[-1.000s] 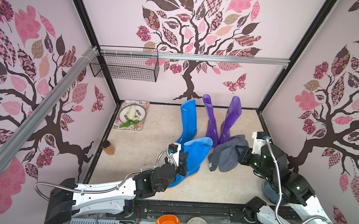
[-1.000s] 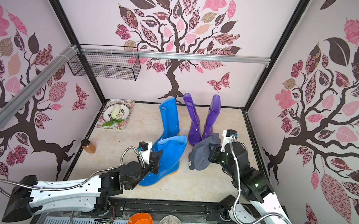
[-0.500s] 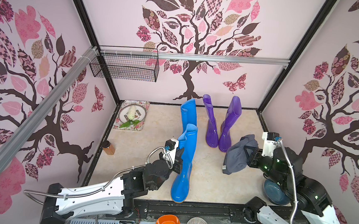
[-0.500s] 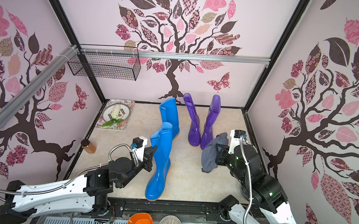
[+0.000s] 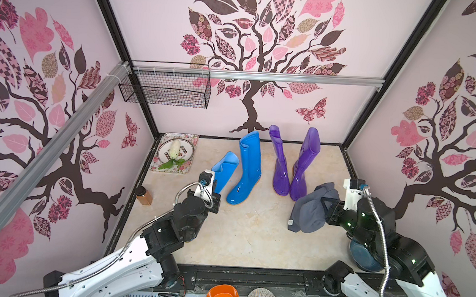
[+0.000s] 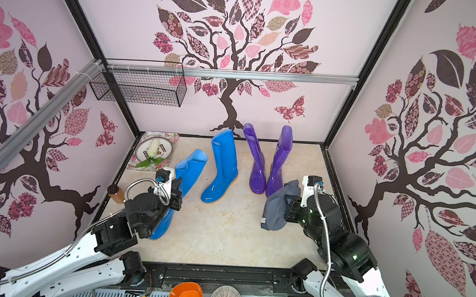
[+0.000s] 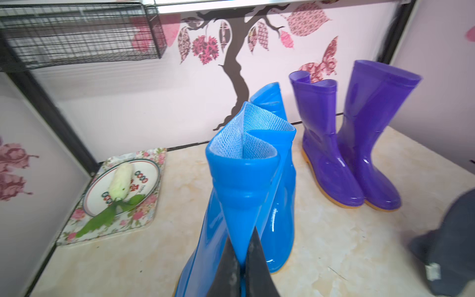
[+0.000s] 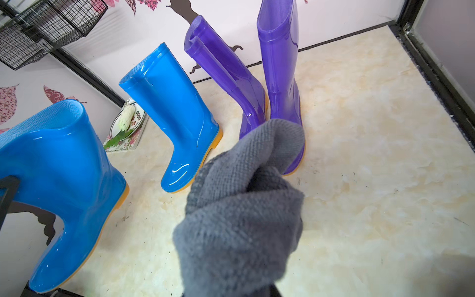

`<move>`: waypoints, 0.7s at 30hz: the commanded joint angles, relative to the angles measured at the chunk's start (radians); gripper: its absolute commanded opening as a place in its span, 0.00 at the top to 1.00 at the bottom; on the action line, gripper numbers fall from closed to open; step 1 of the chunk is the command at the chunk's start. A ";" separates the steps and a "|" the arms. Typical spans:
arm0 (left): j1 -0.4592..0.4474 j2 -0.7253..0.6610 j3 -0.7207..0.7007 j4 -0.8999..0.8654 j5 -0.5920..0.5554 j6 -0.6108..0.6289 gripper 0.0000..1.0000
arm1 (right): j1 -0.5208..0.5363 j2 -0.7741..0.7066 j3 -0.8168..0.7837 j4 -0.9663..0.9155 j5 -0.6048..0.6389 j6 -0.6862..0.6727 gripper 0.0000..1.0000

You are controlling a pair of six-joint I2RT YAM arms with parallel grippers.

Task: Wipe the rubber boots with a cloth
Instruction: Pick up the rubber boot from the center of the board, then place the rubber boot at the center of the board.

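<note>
Floor: beige marble, boxed in by pale walls with tree decals.
Left claw: we see it pinched tight on the front of a blue boot's shaft, below the rim.
Held boot: its shaft tilts toward the back wall. We cannot tell whether its sole sits on the floor.
Right claw: clamped on the cloth, fingers buried in the folds.
Cloth: hangs bunched from the claw, just beside the toe of the nearer purple boot. We cannot tell whether they touch.
Other boots: we find a second blue boot upright just beside the held one. The far purple boot leans slightly beside its mate.
Corner: a floral tray carries a plate, and a brown jar stands by the left wall.
</note>
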 commanded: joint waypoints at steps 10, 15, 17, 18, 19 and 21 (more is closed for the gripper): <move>0.224 0.197 0.133 0.288 0.065 0.165 1.00 | -0.001 -0.044 -0.031 0.011 -0.032 0.036 1.00; 0.239 0.301 0.156 0.410 0.051 0.230 1.00 | -0.001 -0.051 -0.008 0.002 -0.041 0.040 1.00; 0.258 0.346 0.180 0.428 0.067 0.219 1.00 | -0.001 -0.050 0.001 -0.002 -0.040 0.035 1.00; 0.267 0.362 0.189 0.442 0.069 0.217 1.00 | 0.000 -0.049 0.004 -0.002 -0.036 0.034 1.00; 0.278 0.385 0.197 0.463 0.077 0.221 1.00 | -0.001 -0.050 0.006 -0.003 -0.032 0.030 1.00; 0.301 0.420 0.219 0.481 0.100 0.219 1.00 | -0.001 -0.048 0.005 -0.001 -0.024 0.026 1.00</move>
